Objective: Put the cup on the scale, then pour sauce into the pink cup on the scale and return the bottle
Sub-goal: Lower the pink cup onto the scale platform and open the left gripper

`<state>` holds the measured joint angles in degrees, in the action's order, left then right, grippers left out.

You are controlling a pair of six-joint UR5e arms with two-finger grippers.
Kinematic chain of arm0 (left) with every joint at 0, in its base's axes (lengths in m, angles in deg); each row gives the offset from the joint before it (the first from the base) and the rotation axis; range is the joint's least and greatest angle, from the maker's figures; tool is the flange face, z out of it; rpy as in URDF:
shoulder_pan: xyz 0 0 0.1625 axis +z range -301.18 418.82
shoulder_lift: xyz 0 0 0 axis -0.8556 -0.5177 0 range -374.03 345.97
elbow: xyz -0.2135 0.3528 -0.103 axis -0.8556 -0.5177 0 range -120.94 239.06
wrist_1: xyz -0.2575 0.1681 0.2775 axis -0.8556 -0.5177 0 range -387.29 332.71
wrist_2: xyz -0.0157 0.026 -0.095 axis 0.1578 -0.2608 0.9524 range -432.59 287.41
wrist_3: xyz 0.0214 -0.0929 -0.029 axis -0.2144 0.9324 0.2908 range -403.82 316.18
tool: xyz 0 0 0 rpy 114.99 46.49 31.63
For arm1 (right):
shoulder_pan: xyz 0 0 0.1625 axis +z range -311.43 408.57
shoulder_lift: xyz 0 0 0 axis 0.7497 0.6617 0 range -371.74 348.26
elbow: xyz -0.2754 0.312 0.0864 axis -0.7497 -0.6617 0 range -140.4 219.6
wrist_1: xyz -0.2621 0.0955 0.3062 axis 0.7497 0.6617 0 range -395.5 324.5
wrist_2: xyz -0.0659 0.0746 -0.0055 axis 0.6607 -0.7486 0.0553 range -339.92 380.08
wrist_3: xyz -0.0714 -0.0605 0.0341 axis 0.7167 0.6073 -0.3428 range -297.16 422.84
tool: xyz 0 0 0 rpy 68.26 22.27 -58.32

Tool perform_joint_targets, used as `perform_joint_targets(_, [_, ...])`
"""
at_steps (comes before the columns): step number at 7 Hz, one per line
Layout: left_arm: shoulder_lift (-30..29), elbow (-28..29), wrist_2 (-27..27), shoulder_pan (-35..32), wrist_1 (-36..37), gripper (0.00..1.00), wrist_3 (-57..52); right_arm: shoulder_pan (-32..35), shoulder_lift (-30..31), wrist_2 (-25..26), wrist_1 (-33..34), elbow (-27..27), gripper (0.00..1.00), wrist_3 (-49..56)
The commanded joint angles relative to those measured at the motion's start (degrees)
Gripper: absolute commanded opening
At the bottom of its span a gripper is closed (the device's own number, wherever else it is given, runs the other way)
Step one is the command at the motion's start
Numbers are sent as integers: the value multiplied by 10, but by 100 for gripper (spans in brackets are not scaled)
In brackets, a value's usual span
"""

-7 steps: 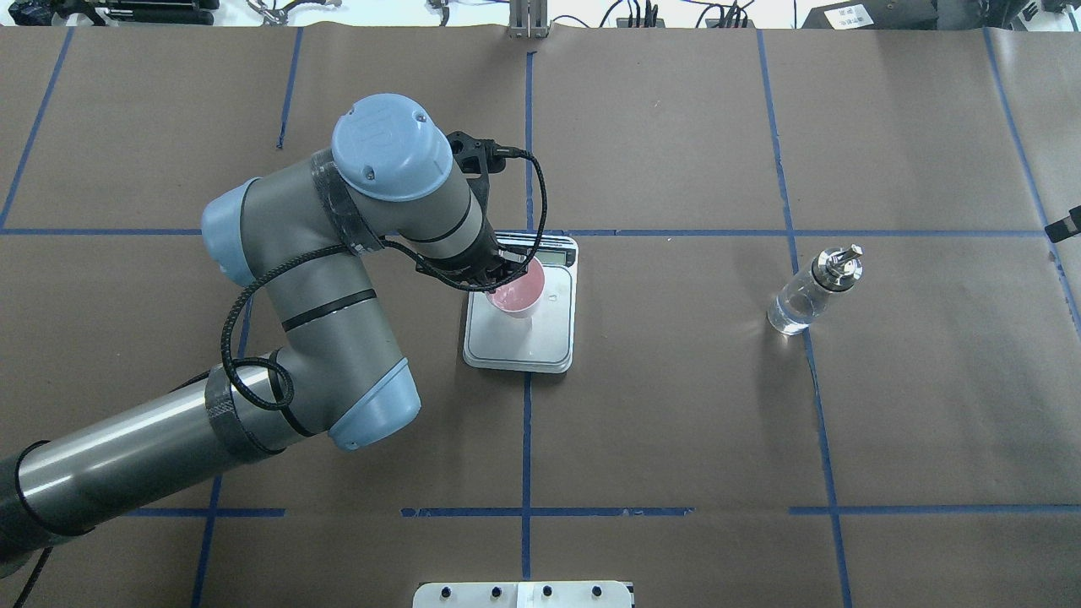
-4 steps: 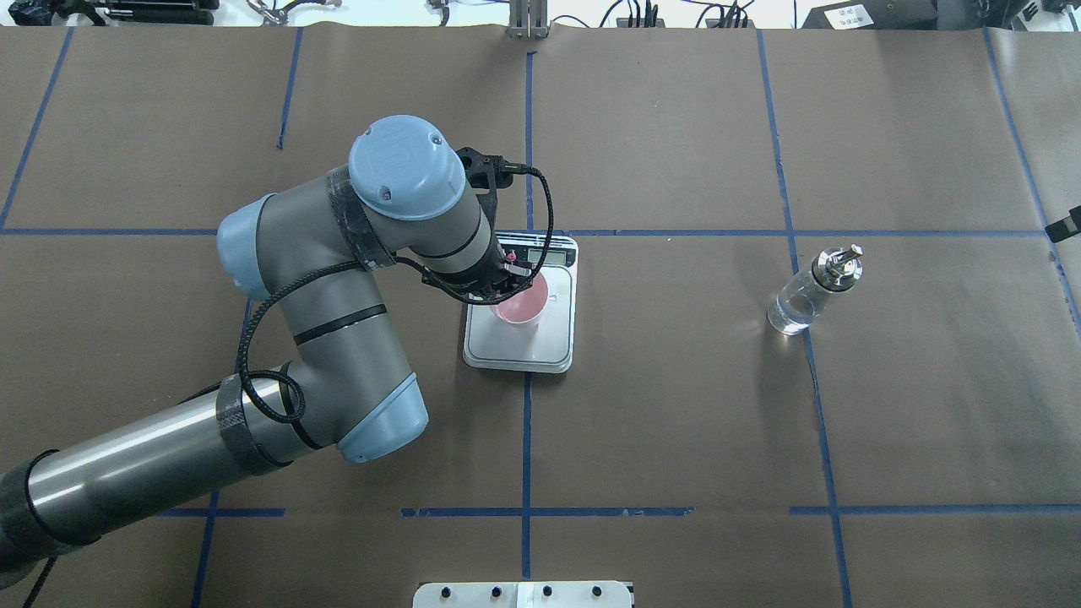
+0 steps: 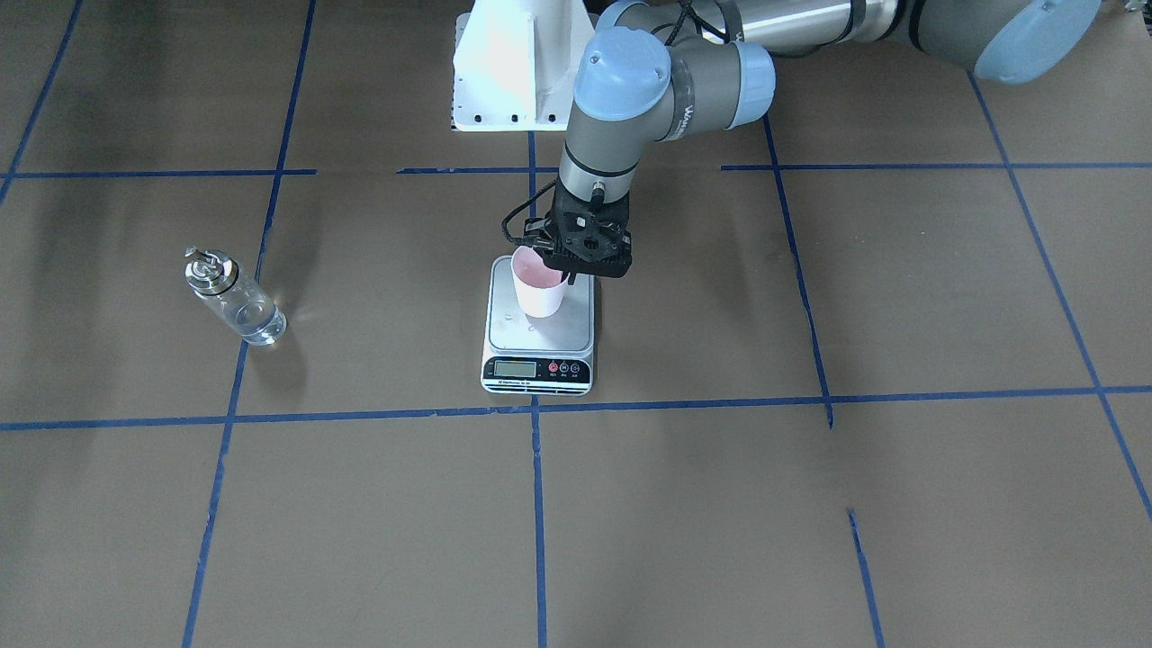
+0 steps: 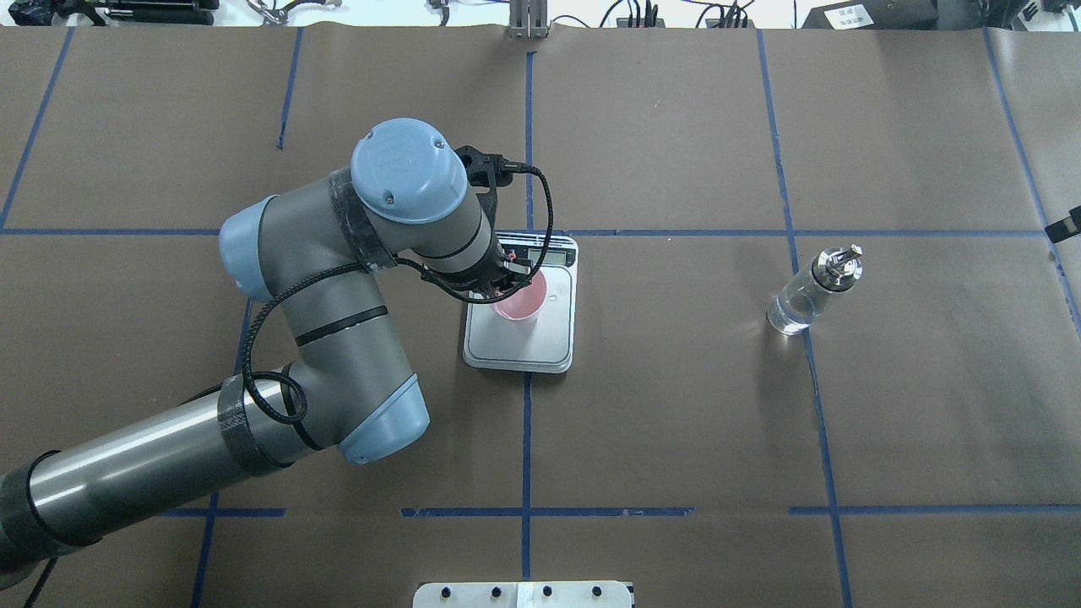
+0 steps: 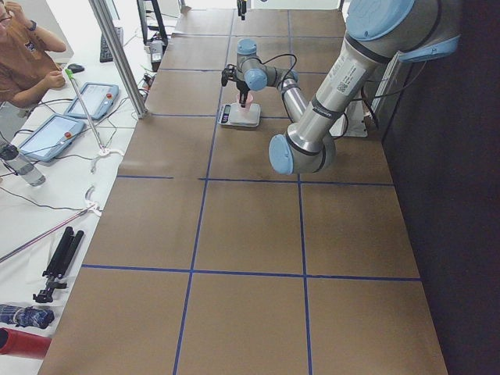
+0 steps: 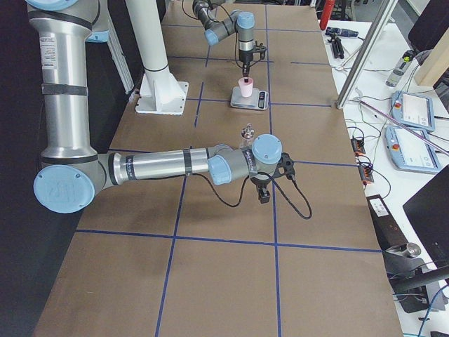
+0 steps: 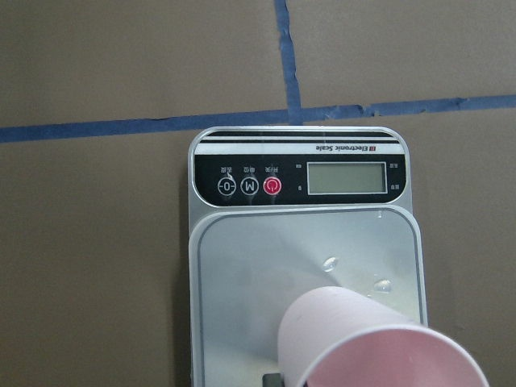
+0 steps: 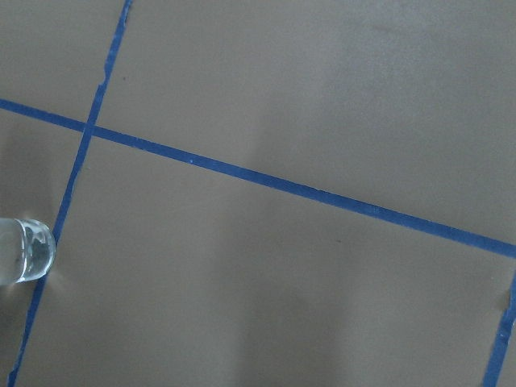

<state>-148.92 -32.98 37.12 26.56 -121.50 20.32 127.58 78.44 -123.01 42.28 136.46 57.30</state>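
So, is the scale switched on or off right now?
Looks off: the scale has an LCD showing no digits in the left wrist view.

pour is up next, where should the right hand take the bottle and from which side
Take the bottle by its glass body, below the silver collar, coming in level from the robot's right. It stands upright, well apart from the scale. Its straight round wall suits a side clamp, and that grip leaves the spout free. The left hand is holding the cup.

Grey tubular left arm (image 4: 329,287), pale-blue joint caps (image 4: 409,171) (silver forearm (image 4: 127,456), lower left). Black braided cable (image 4: 246,342); black left gripper (image 3: 560,272).
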Motion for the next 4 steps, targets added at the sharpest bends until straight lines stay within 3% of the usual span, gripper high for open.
perform_joint_targets(1, [1, 0, -7, 0, -1, 0, -1, 1, 0, 0, 0, -1, 100, 0])
perform_joint_targets(4, [0, 7, -7, 0, -3, 0, -2, 1, 1, 0, 0, -1, 100, 0])
